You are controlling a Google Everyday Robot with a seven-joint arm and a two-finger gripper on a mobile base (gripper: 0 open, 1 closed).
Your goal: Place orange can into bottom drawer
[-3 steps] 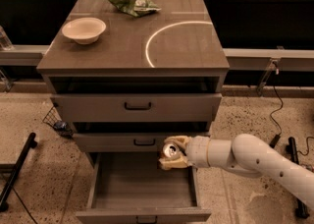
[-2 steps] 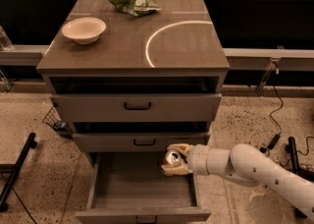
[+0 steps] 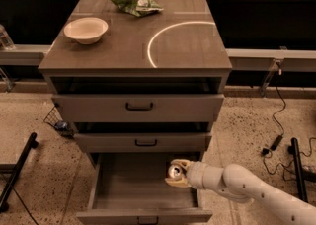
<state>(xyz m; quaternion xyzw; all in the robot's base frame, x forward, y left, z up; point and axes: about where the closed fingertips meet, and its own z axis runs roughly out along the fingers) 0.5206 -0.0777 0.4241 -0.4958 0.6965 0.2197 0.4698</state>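
The bottom drawer [image 3: 123,184] is pulled open below two shallower grey drawers, its boxy tray showing. My gripper [image 3: 176,173] reaches in from the lower right on a white arm and is shut on the orange can [image 3: 174,171], whose silver top faces the camera. The can is held over the right side of the bottom drawer's tray, near its right wall and just below the middle drawer's front. I cannot tell whether the can touches the tray's floor.
On the cabinet top [image 3: 187,46] stand a white bowl [image 3: 85,29] at the left and a green chip bag [image 3: 135,3] at the back. A black stand leg [image 3: 17,169] lies on the floor at left; cables [image 3: 276,135] trail at right.
My gripper with the can has moved a little right and down, deeper over the open bottom drawer. The drawers, bowl and bag have not moved.
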